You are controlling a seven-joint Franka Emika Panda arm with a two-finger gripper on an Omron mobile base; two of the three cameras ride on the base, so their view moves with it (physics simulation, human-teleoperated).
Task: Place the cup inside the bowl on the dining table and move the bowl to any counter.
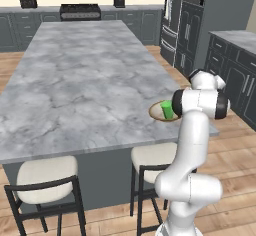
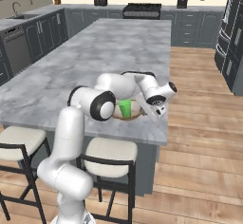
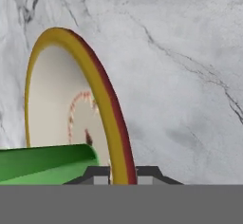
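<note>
1. At the bowl's near rim, your gripper [image 3: 123,173] has its jaws closed on the rim itself: in the hand view one dark tip sits on each side of the tan-brown edge, so the wall is pinched between them.
2. Just inside that rim, the cup [image 3: 47,163] stands in the bowl [image 3: 52,109], its green side close beside the inner finger. You can judge the first half of the task done, since the cup is already within the pale speckled inside.
3. Around the bowl, the dining table [image 1: 80,80] carries it near the corner closest to the arm, above the stools [image 1: 45,175]. From the right base view, the hand [image 2: 159,99] reaches the bowl's [image 2: 135,115] edge from the side, which suits a rim pinch and leaves the cup [image 2: 125,108] undisturbed.
4. Beyond the table, the counter [image 1: 235,37] runs along the wall. You should expect a lift next, kept level so the cup does not tip out.
</note>
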